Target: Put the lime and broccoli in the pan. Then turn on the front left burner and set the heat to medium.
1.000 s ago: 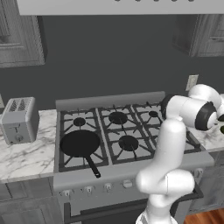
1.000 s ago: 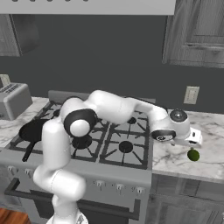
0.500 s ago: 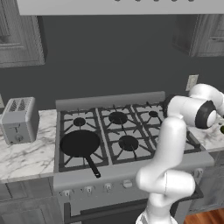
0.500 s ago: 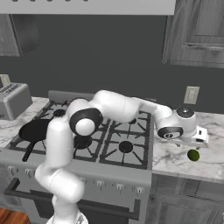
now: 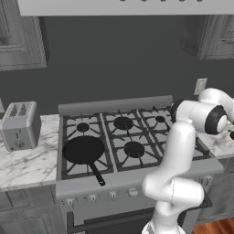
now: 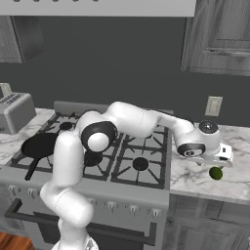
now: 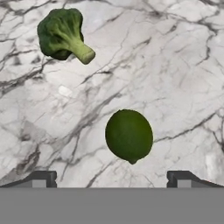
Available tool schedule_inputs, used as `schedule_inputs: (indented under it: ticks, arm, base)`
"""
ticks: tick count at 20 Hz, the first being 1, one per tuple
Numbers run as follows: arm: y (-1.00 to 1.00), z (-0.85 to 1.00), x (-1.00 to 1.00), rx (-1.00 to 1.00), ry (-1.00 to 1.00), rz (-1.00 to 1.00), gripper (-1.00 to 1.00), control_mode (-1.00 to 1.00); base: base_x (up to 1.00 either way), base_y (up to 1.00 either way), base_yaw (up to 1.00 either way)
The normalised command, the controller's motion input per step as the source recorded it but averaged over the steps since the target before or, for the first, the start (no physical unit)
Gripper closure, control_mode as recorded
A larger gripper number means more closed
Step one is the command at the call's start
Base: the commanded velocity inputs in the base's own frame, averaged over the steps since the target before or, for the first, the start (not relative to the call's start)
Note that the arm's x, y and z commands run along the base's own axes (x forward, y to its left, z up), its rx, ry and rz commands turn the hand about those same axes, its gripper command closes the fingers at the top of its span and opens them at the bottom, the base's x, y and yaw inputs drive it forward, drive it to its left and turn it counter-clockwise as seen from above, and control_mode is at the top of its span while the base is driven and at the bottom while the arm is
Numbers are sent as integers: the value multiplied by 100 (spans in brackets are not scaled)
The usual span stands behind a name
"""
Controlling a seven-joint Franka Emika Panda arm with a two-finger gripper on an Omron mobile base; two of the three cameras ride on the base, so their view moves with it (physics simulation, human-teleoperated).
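Observation:
The lime (image 7: 129, 135) lies on the marble counter, just above and between my open gripper (image 7: 111, 179) in the hand view, nothing held. The broccoli (image 7: 63, 34) lies further off at the upper left, stalk pointing toward the lime. From the right base view, my gripper (image 6: 220, 157) hangs just over the lime (image 6: 215, 173) on the counter right of the stove. The black pan (image 5: 83, 149) sits empty on the front left burner, handle toward the stove's front; the pan (image 6: 41, 145) is far to my gripper's left.
A toaster (image 5: 19, 125) stands on the counter left of the stove. A row of knobs (image 5: 91, 199) runs along the stove's front panel. A wall outlet (image 6: 213, 105) sits behind the right counter, with cabinets above.
The hand has swung further right over the marble counter and now sits above the lime. The lime, the broccoli and the pan have not moved.

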Motion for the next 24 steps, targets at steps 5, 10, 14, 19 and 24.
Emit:
schedule_inputs:
  ticks: [5, 10, 14, 19, 24]
  arm:
    - [-4, 0, 3, 0, 3, 0, -100, -100]
    - [-17, 0, 19, 0, 0, 0, -100, -100]
    - [-9, 0, 26, 0, 0, 0, -100, -100]
    - [-4, -10, 2, 0, 0, 0, -100, -100]
    - [0, -29, 0, 0, 0, 0, -100, -100]
  base:
    - [0, 0, 0]
    - [0, 0, 0]
    - [0, 0, 0]
    - [0, 0, 0]
    - [0, 0, 0]
